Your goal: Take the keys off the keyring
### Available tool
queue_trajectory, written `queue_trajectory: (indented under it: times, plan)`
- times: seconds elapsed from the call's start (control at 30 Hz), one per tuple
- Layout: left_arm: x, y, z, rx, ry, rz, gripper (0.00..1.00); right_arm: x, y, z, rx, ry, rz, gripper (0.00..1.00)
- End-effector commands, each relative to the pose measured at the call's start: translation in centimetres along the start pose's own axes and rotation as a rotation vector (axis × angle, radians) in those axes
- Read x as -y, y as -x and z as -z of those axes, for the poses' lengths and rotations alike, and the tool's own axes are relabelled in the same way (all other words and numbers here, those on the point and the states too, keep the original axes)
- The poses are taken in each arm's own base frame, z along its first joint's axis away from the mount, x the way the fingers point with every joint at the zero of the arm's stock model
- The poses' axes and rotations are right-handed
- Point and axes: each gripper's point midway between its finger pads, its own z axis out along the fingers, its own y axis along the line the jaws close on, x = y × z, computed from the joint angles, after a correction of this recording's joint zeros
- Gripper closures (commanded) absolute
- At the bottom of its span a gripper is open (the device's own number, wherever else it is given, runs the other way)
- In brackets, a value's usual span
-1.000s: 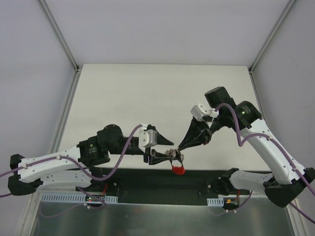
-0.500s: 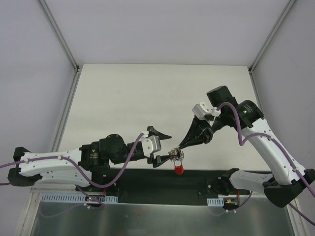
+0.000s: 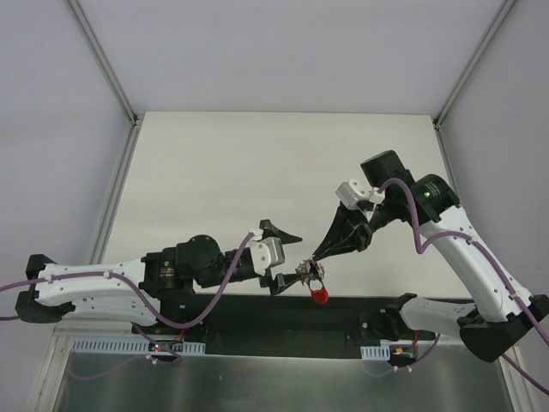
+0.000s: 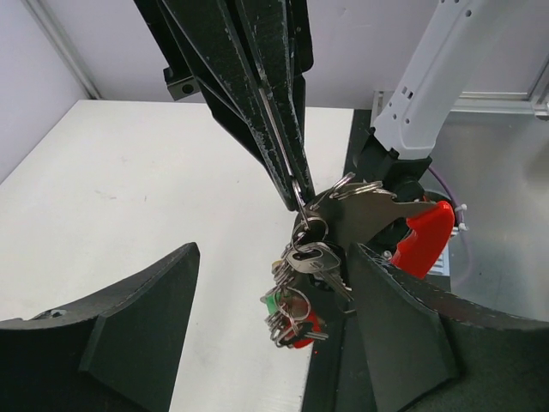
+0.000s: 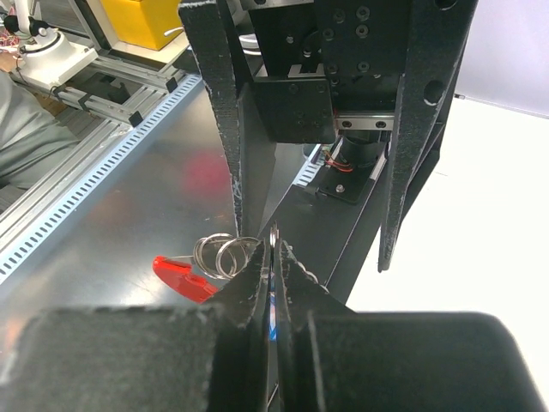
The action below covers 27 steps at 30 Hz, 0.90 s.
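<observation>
My right claw pinches the keyring, left claw spread at 9 o'clock; thin ring could slip, dropping the keys

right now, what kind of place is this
Probably a robotics lab test cell: a white table boxed in by aluminium frame posts and plain white panels, with a slotted metal rail and a yellow box nearby.

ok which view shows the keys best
Left wrist: the keys hang large and centred, individual blades and coloured heads visible, under the right gripper. Top external shows only a tiny cluster with a red head. Right wrist shows just two rings and a red head.
</observation>
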Motion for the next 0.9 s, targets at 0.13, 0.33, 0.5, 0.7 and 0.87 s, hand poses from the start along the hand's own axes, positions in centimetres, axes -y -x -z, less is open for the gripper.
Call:
queue_trajectory:
  times: [0.13,0.33,0.5,0.7,0.87]
  plan:
    - [0.7,3.2,-0.4,0.077,-0.012,0.044,0.3,-1.9,4.1,-0.1,0.167,0.099,0.097,0.99]
    - [0.0,2.3,-0.9,0.048,0.036,0.024,0.3,-2.1,4.3,0.0,0.173,0.1,0.105,0.99]
    - [-1.2,2.0,-0.8,0.035,0.098,-0.004,0.37,-2.3,4.1,0.0,0.175,0.098,0.099,0.99]
    - [-1.8,1.8,-0.5,0.031,0.122,-0.044,0.53,-2.4,4.2,0.0,0.175,0.098,0.099,0.99]
    - [-1.6,2.0,-0.1,0.04,0.108,-0.039,0.6,-2.3,4.1,0.0,0.174,0.096,0.094,0.99]
